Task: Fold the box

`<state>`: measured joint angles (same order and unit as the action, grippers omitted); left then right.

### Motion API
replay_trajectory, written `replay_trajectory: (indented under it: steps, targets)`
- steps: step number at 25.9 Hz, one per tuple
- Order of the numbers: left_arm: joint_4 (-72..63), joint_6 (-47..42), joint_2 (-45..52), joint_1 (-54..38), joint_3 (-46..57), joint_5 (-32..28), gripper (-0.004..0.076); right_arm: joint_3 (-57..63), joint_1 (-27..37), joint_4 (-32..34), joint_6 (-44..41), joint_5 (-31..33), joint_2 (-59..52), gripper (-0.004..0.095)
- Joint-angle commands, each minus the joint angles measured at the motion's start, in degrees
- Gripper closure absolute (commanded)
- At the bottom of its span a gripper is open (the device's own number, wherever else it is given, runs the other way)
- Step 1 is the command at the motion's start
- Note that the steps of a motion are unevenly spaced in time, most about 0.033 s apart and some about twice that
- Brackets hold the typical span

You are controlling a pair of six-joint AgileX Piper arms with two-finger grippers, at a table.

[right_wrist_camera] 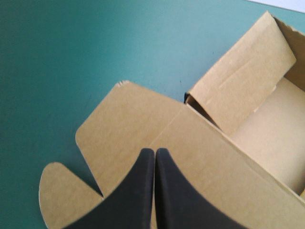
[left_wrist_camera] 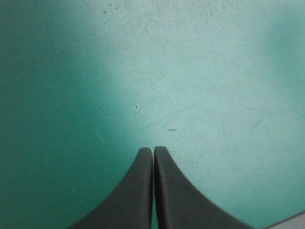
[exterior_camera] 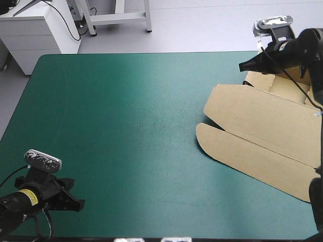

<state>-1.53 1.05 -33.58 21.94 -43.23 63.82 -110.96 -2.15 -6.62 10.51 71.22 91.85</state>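
Note:
The brown box (exterior_camera: 257,131) lies on the right side of the table. Its lid panel is flat, with rounded flaps toward the table's middle, and walls are raised at its far right part (exterior_camera: 288,86). My right gripper (exterior_camera: 244,66) hovers shut at the box's far edge. In the right wrist view its gripper (right_wrist_camera: 155,151) points over the flat lid panel (right_wrist_camera: 138,124), with the raised wall and open tray (right_wrist_camera: 276,138) beside it. My left gripper (exterior_camera: 78,204) hovers near the front left corner. It (left_wrist_camera: 153,149) is shut over bare teal-green cover, far from the box.
The teal-green cover (exterior_camera: 126,126) stretches bare from the left edge to the box. The box reaches the table's right edge. A white cabinet (exterior_camera: 35,30) stands beyond the far left corner.

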Motion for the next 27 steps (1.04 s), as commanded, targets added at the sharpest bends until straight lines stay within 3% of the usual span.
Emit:
replay_trajectory:
  steps: [1, 10, 16, 27]
  targets:
    - [-0.5, -0.5, -0.2, 0.3, -1.4, -6.4, 0.0732, 9.7, 0.0, 0.1, 0.8, -3.7, -10.8, 0.0916]
    - [-1.3, -0.5, -0.2, 0.3, -1.4, -9.1, 0.0732, 42.6, 0.0, -2.0, 0.7, -14.2, -36.5, 0.0918]
    - [-1.5, -0.5, -0.2, 0.3, -1.4, -8.8, 0.0732, 56.3, 0.0, -3.4, 0.6, -14.2, -51.0, 0.0922]
    - [-3.4, -0.5, -0.2, 0.3, 4.5, -8.8, 0.0732, 69.0, 0.0, -5.0, 0.6, -11.6, -67.4, 0.0922]
